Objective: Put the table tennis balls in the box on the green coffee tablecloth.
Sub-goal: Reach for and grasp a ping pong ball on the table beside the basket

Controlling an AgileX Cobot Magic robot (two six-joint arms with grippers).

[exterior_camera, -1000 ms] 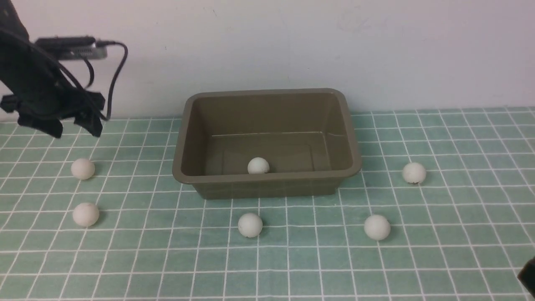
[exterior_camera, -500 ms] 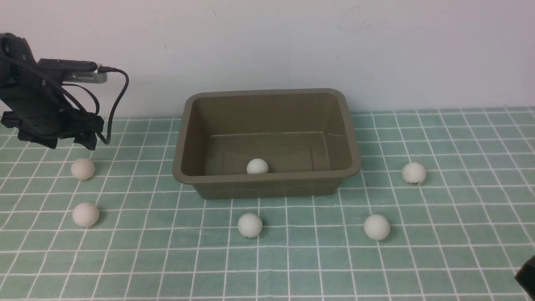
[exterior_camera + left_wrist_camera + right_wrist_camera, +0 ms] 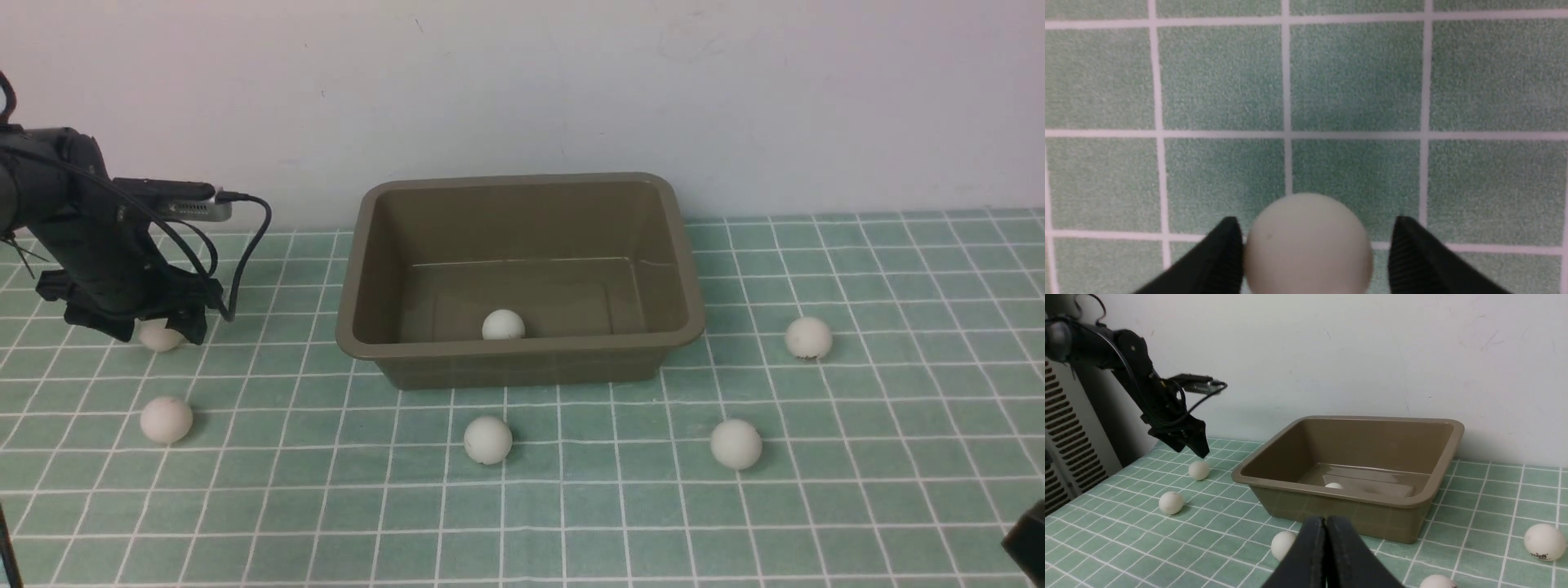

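The left tool (image 3: 159, 335) is down at the cloth (image 3: 816, 506), at the far left. Its jaws are released and stand either side of the far-left ball (image 3: 1308, 245). In the left wrist view one finger (image 3: 1220, 257) looks to touch the ball's side. The other finger (image 3: 1417, 257) stands just clear, with a strip of cloth showing between. The ball rests on the cloth, not lifted. A cable (image 3: 245, 245) loops down from the wrist camera above the tool.

The right tool (image 3: 1326, 522) is clenched, its two fingers pressed flat together with nothing between them. In the front view only a dark corner of it shows at the lower right edge, well apart from every ball.

The box (image 3: 522, 347) sits on the cloth in the middle, close to the wall (image 3: 522, 82), open side up. The boxed ball (image 3: 503, 324) lies on its floor against the near wall.

The other four balls lie on the cloth outside the box:
- The near-left ball (image 3: 166, 420) is nearer the robot than the left tool.
- The middle ball (image 3: 488, 439) is just before the box's near side.
- The near-right ball (image 3: 735, 443) is off the box's near right corner.
- The far-right ball (image 3: 808, 337) is beside the box's right end, apart from it, and bears a small dark mark
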